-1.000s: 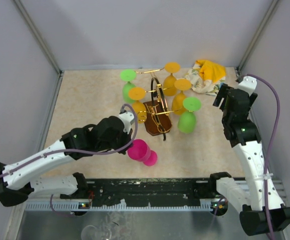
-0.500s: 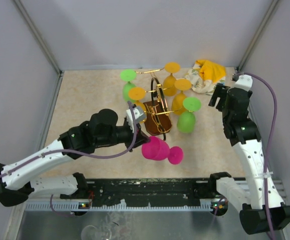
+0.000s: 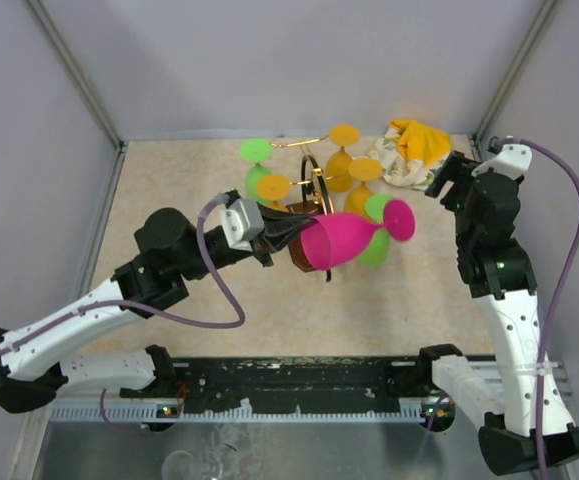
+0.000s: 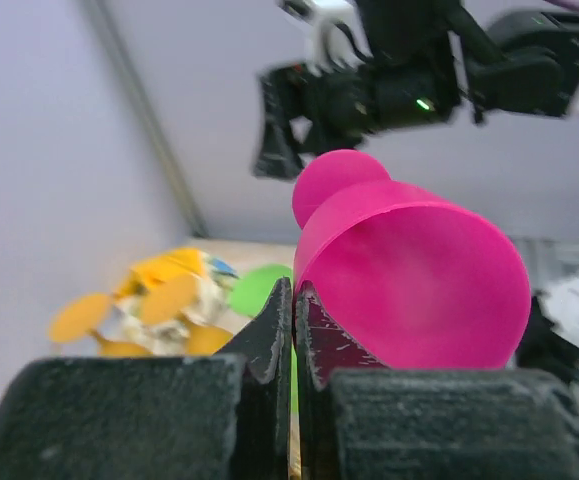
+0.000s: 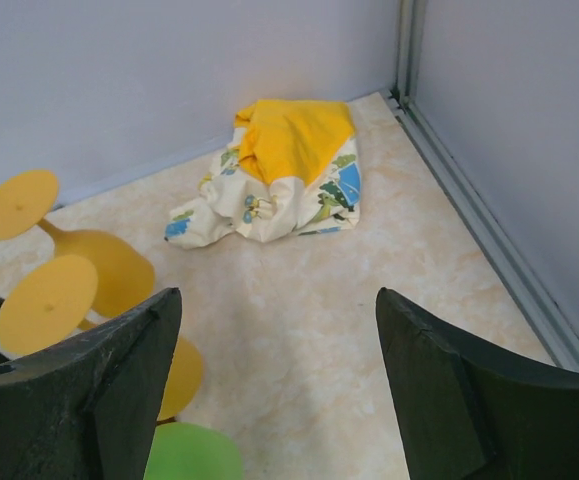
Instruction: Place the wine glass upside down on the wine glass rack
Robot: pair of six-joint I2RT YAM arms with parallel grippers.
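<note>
The pink wine glass (image 3: 341, 241) hangs in the air on its side, foot pointing right, just in front of and over the wine glass rack (image 3: 316, 183). My left gripper (image 3: 285, 233) is shut on its rim. In the left wrist view the fingertips (image 4: 281, 318) pinch the edge of the pink wine glass (image 4: 419, 270), whose bowl opens toward the camera. My right gripper (image 3: 440, 186) stands open at the back right, apart from the rack, nothing between its fingers (image 5: 119, 370).
Several orange and green glasses hang upside down on the rack, among them an orange one (image 5: 99, 265) and a green one (image 3: 374, 245). A yellow and white cloth (image 3: 414, 148) lies crumpled in the back right corner. Grey walls close in three sides.
My left gripper has carried the pink glass further up and right to the rack. The right arm rose slightly.
</note>
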